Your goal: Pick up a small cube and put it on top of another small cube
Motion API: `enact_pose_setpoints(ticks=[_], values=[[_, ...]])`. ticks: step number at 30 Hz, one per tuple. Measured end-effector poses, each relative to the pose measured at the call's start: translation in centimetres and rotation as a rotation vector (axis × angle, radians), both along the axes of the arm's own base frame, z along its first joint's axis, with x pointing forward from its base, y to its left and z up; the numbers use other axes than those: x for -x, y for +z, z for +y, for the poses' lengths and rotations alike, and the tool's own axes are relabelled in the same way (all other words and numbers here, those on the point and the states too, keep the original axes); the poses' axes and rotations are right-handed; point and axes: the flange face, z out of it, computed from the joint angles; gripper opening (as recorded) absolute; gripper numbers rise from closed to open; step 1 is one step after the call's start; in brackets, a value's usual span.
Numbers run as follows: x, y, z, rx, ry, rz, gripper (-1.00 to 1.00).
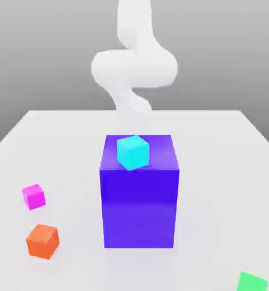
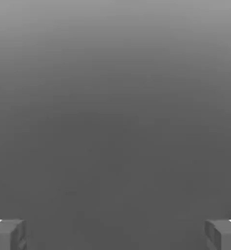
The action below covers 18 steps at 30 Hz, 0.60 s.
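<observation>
The small magenta cube point(image 1: 33, 196) lies on the white table point(image 1: 227, 170) at the exterior view's left. Just in front of it, nearer the camera, sits the slightly larger orange-red cube point(image 1: 43, 241). The white arm point(image 1: 134, 68) rises behind the big blue block point(image 1: 139, 196), far from both cubes. In the hand view my gripper point(image 2: 115, 234) is open, its two grey fingertips point(image 2: 8, 234) wide apart with nothing between them, facing plain grey background.
A cyan cube point(image 1: 132, 152) rests on top of the big blue block in the table's middle. A green cube point(image 1: 251, 282) sits at the front edge on the exterior view's right.
</observation>
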Motion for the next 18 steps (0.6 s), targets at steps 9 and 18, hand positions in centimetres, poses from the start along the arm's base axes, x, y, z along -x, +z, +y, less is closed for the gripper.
enact_pose_setpoints(ticks=[9, 18], values=[[-1.6, -22.4, -16.0, -0.117, -0.354, 0.306, 0.0], [13.1, -43.6, -25.4, -0.309, -0.744, 0.601, 0.0]])
